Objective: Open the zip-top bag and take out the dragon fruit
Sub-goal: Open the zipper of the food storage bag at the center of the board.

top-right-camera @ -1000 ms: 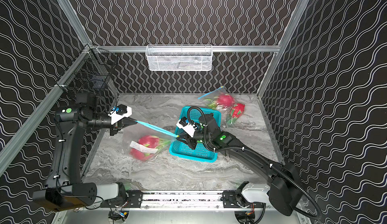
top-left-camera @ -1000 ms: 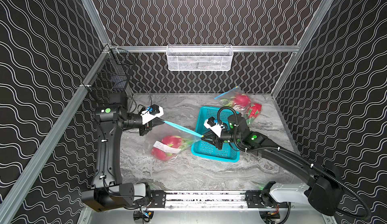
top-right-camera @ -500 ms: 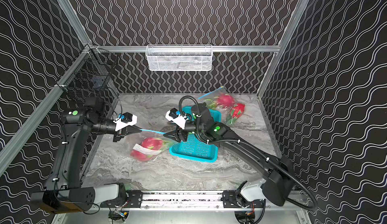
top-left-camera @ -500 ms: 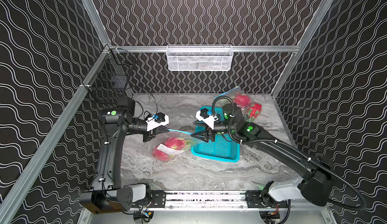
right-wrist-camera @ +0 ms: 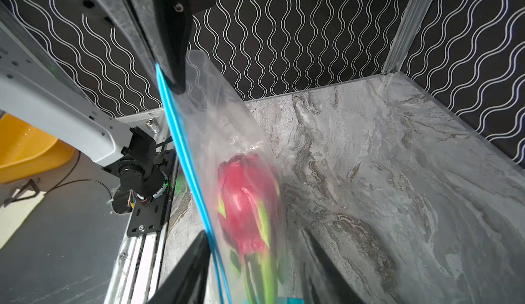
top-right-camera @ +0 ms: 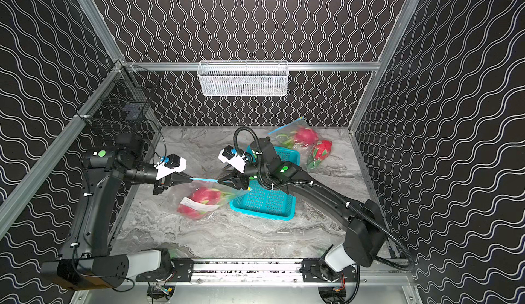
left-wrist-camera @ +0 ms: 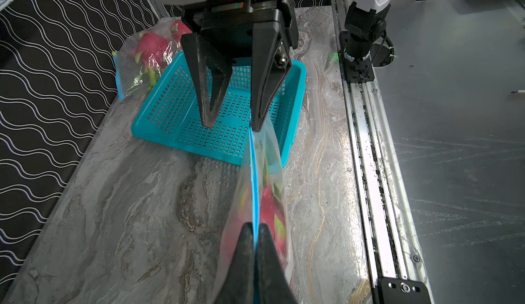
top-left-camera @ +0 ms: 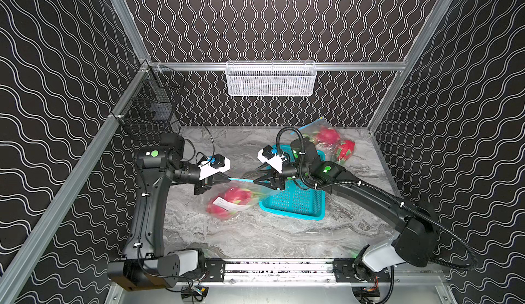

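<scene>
Sideways, the zip-top bag [top-left-camera: 241, 196] stretches from left end effector [top-left-camera: 226, 178], clamped on its blue strip [top-left-camera: 241, 179], to parted right end effector [left-wrist-camera: 231, 126]; three dragon fruits [top-left-camera: 231, 199], one inside.

You are facing wavy-lined black walls [top-left-camera: 255, 18].
They are enclosing a grey marble counter [top-left-camera: 255, 237]; a white mesh basket [top-left-camera: 270, 79] is hanging at the back.

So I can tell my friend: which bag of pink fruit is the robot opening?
Find the teal plastic mesh basket on the grey marble table. Beside it, toward the left arm, is a clear zip-top bag holding a pink dragon fruit. Unlike the bagged fruits by the back wall, it has a white label, and the left end effector pinches its blue zip strip.
</scene>
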Robot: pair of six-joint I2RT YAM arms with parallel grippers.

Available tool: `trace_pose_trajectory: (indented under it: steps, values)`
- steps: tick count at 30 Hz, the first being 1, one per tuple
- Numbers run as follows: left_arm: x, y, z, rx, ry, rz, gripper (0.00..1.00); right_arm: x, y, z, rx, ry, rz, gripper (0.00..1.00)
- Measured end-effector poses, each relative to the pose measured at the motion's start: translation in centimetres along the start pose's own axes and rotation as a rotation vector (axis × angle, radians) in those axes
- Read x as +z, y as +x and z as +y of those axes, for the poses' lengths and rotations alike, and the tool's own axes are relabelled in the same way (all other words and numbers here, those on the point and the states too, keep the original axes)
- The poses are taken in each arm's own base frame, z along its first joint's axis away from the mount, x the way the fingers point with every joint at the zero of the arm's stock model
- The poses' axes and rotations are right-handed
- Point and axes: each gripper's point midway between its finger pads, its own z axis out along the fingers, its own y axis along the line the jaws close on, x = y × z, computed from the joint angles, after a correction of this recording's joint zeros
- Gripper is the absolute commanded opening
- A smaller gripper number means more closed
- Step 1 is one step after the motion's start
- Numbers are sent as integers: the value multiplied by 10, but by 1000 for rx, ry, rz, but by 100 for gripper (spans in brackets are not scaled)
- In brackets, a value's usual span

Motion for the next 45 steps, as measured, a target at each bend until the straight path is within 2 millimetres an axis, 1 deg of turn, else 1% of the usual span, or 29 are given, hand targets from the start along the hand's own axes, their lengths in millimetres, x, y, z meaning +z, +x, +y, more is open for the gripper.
trace_pose_trajectory:
  steps: [3, 5, 11, 14, 18, 23, 26, 32, 34, 36, 39, 41, 43, 45]
  values:
    - [0, 0, 0, -1, 1, 0, 0, 1, 6, 1, 13, -2, 9, 52]
    - [0, 0, -1, -2, 2, 0, 0, 0, 6, 1, 16, -2, 9, 51]
    - [0, 0, -1, 0, 3, -1, 0, -9, -12, 8, -12, -14, -34, 54]
    - [0, 0, -1, 2, 2, 0, 0, -11, -14, 10, -15, -18, -39, 54]
    - [-1, -1, -1, 6, 0, -1, 0, -7, -10, 8, 7, -22, -29, 54]
    - [-1, -2, -1, 11, -2, -1, 0, 0, 4, 5, 37, -27, 1, 50]
    - [-2, -3, 0, 14, -4, -1, 0, 3, 8, 5, 47, -29, 8, 49]
    - [-2, -4, 0, 16, -6, -1, 0, 4, 13, 6, 66, -44, 12, 54]
    - [-2, -4, 0, 16, -5, -1, 0, 2, 9, 10, 67, -56, 3, 55]
    - [-1, -3, 0, 14, -3, -1, 0, -3, 0, 14, 54, -65, -17, 55]
    - [-1, -3, -1, 14, -1, -1, 0, -9, -18, 16, 29, -64, -52, 53]
    - [-1, -3, -1, 14, -1, -2, 0, -8, -24, 13, 22, -59, -59, 51]
    - [-1, -3, -1, 14, -1, -2, 0, -3, -21, 9, 28, -55, -48, 50]
    - [-1, -4, -1, 15, -1, -2, 0, 0, -14, 8, 43, -58, -29, 49]
